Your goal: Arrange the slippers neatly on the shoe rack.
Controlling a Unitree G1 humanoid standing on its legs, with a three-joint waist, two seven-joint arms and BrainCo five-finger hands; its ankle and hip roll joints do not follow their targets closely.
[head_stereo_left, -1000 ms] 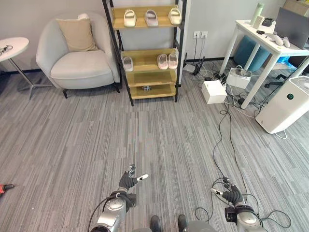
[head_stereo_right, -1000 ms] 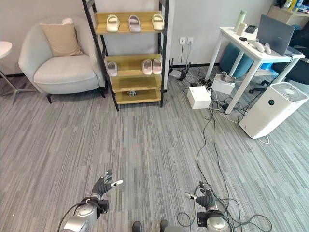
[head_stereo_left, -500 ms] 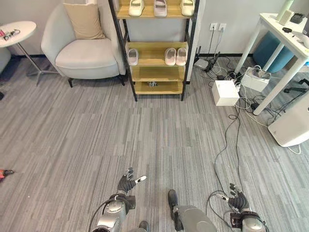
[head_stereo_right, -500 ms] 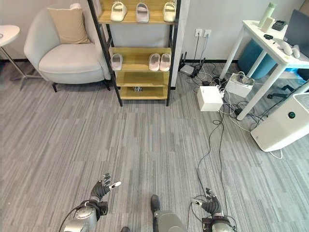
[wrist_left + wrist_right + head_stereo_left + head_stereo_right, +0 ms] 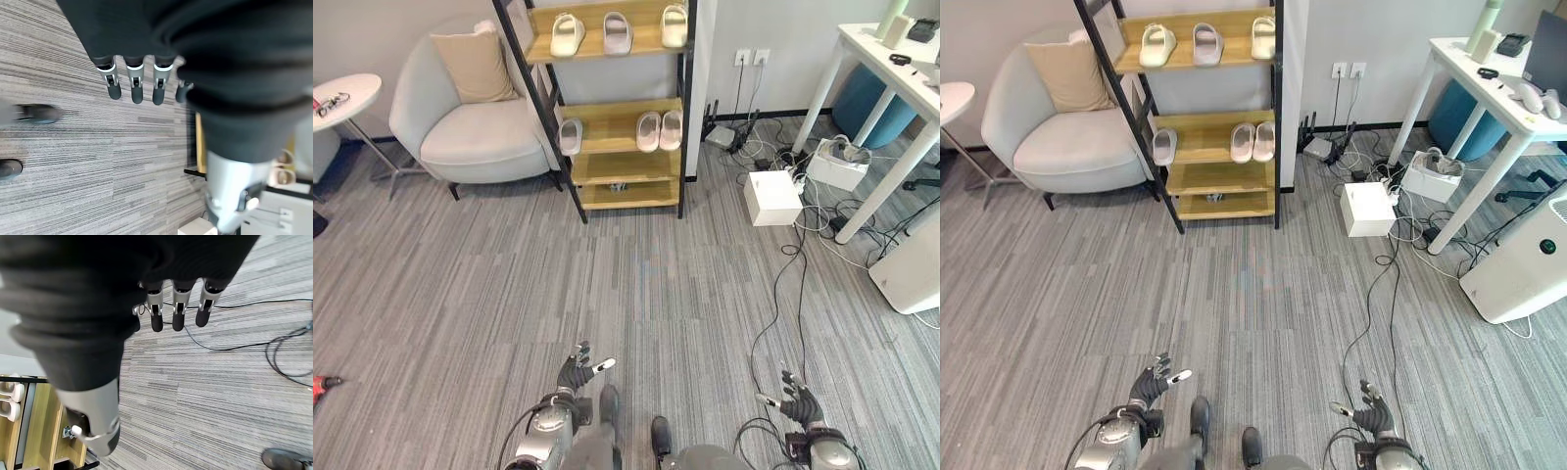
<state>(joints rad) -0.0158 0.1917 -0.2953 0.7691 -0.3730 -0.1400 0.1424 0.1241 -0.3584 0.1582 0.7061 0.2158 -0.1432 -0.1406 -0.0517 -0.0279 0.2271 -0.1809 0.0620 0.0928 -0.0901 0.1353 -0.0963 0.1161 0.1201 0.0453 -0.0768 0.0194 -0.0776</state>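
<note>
Here, pale rounded slippers [image 5: 649,130] line wooden shelves [image 5: 617,117]; both hands hang open-fingered, empty.

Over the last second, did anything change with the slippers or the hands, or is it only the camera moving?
Only the view shifted. The six slippers sit as before on the shoe rack: three on the top shelf, three on the middle shelf. The left hand and right hand stay open, low over the carpet, holding nothing.

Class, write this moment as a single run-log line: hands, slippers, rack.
left hand: open, empty | right hand: open, empty | slippers: three on top shelf, three on middle shelf | rack: far ahead, out of reach
</note>
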